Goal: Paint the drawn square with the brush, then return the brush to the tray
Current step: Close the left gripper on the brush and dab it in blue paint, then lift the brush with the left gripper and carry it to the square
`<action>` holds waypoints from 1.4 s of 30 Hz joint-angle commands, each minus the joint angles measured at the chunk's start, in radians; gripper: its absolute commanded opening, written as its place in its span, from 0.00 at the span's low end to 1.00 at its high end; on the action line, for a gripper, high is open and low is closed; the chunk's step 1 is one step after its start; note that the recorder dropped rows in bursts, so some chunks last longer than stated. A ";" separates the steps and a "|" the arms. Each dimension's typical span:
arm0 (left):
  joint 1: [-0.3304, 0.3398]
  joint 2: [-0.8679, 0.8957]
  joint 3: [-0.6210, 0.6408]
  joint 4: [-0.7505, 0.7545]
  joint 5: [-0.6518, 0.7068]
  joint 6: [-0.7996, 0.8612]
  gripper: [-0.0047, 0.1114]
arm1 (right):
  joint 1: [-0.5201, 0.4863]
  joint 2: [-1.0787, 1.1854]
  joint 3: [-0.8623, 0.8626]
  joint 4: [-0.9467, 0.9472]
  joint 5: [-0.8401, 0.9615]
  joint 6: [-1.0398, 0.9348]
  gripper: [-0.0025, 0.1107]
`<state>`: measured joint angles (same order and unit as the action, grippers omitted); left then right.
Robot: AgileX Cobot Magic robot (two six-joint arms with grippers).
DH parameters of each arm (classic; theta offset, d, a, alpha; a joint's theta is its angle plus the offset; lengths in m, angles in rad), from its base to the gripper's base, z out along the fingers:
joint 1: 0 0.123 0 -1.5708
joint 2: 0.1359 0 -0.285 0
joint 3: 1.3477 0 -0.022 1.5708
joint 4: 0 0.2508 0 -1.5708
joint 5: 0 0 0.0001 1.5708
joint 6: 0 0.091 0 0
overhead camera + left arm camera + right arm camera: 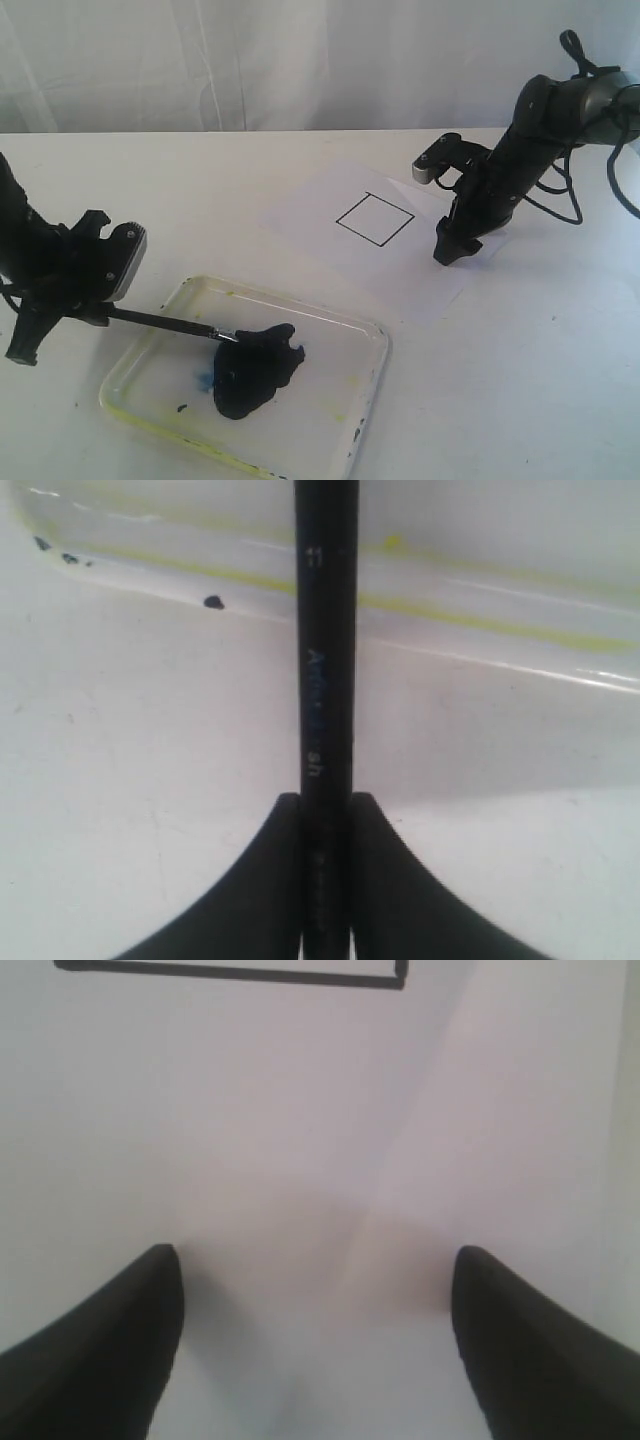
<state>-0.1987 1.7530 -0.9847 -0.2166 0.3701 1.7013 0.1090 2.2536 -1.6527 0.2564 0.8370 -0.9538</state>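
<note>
The brush [165, 322] lies with its dark tip at the paint puddle [255, 368] in the clear tray [372, 340]. Its handle crosses the tray's left rim. My left gripper [100, 312] is shut on the handle; in the left wrist view the black handle [325, 660] runs straight out from between the two fingers [270, 880]. The drawn square [374, 218] is a blank black outline on white paper, right of centre. My right gripper [452, 252] stands open with its tips above the paper just right of the square, whose edge [230, 970] shows in the right wrist view.
The white paper sheet [330, 200] lies on the white table beyond the tray. Small paint specks [213, 602] dot the tray's yellow-stained rim. The right arm's cables [590, 190] hang at the far right. A pale curtain backs the table.
</note>
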 commanded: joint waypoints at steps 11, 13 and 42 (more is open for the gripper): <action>-0.006 -0.084 -0.041 -0.007 0.074 -0.010 0.04 | 0.000 0.030 0.017 -0.046 0.014 -0.012 0.64; -0.010 -0.084 -0.083 -0.007 0.124 -0.054 0.04 | 0.000 0.030 0.017 -0.046 0.014 -0.012 0.64; -0.196 0.250 -0.733 0.271 0.365 -0.496 0.04 | 0.000 0.030 0.017 -0.048 0.004 -0.012 0.64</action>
<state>-0.3729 1.9741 -1.6688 0.0453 0.7334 1.2462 0.1090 2.2536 -1.6527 0.2564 0.8311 -0.9538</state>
